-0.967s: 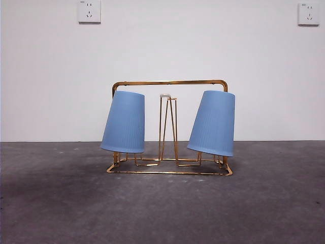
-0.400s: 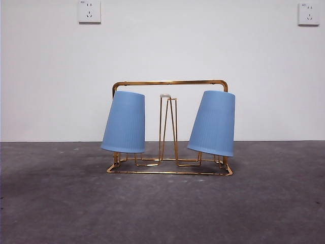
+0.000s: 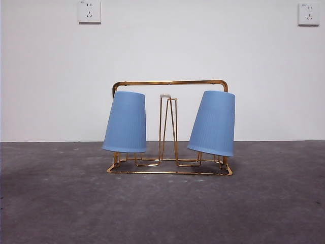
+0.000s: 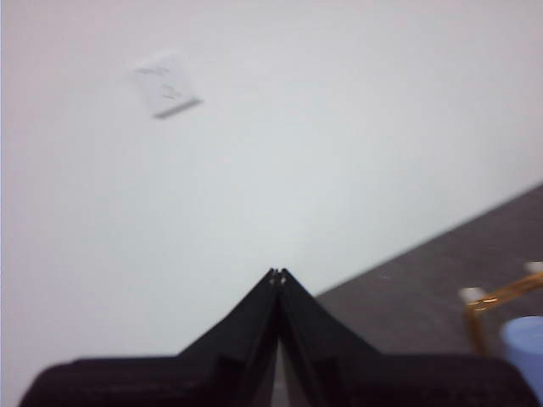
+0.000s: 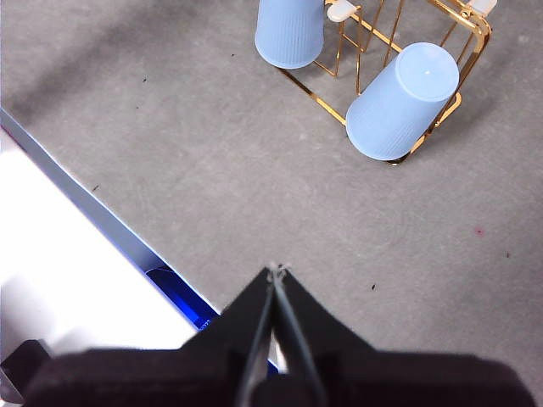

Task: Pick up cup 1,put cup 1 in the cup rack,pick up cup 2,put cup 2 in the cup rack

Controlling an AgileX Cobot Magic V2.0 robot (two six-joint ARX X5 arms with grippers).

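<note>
The gold wire cup rack (image 3: 170, 83) stands on the grey table. Two blue ribbed cups hang upside down on its pegs: one on the left (image 3: 125, 122), one on the right (image 3: 213, 122), both tilted. A bare peg with a whitish tip (image 3: 165, 95) stands between them. In the right wrist view both cups (image 5: 288, 30) (image 5: 401, 102) and the rack (image 5: 475, 30) lie far from my shut right gripper (image 5: 277, 270). My left gripper (image 4: 277, 273) is shut and empty, facing the wall; a rack corner (image 4: 501, 297) and a cup edge (image 4: 524, 339) show beside it.
A white wall with two sockets (image 3: 89, 11) (image 3: 309, 13) stands behind the rack. The right wrist view shows the table's edge with a blue strip (image 5: 81, 208) and a white surface (image 5: 59, 280) beyond it.
The left cup has swung slightly to the right on its peg. Nothing else on the table has moved, but my left gripper has risen and turned.
</note>
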